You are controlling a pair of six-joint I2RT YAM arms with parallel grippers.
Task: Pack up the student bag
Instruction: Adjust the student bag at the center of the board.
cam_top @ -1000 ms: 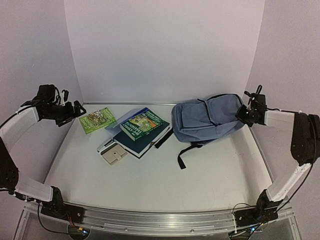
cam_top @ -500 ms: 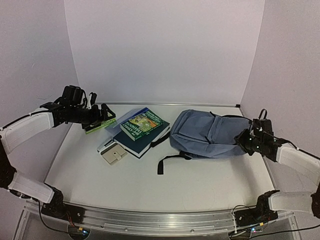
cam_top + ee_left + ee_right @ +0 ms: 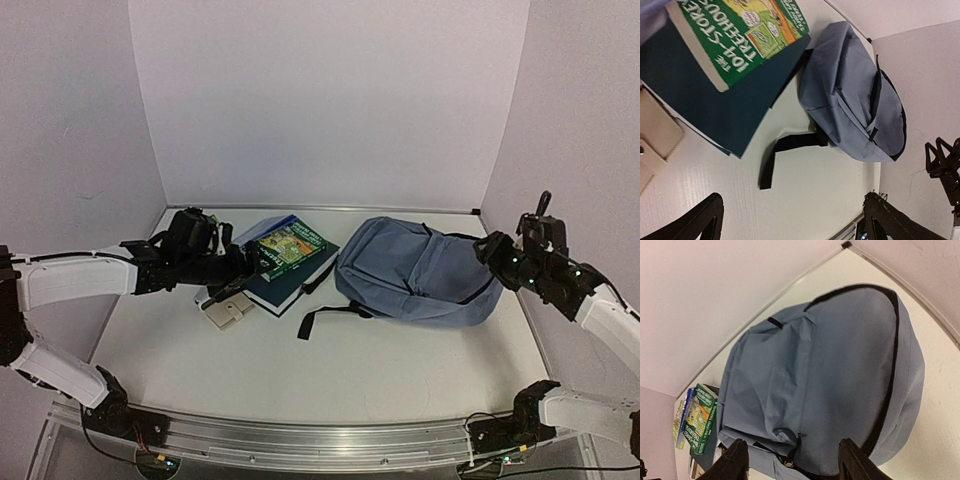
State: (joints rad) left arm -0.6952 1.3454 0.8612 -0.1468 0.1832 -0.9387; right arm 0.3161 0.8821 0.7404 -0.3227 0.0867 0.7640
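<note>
- The student bag (image 3: 415, 272) lies flat on the desk (image 3: 400, 365), front panel up. It is just ahead of the right tool (image 3: 796, 461) and well apart from the left tool (image 3: 790, 220). The main risk, as I judge it: the bag is soft and nothing pins it, so a book pushed at it would shove it along instead of going in.
- The bag's long axis runs from one tool toward the other, slightly skewed. The rounded end with the black zip (image 3: 891, 365) points to the right tool's side, the opposite end toward the left tool. I cannot tell whether the zip is undone. If it is closed, packing stalls.
- The dark blue book (image 3: 705, 110) sits close under the left tool with the green book (image 3: 740, 35) on top. A grab there may lift only the top one or tip it off.
- The strap (image 3: 785, 150) lies loose between the bag and the books, ahead of the left tool, where it could snag.
- Both tools are released, jaws apart, grasping nothing.
</note>
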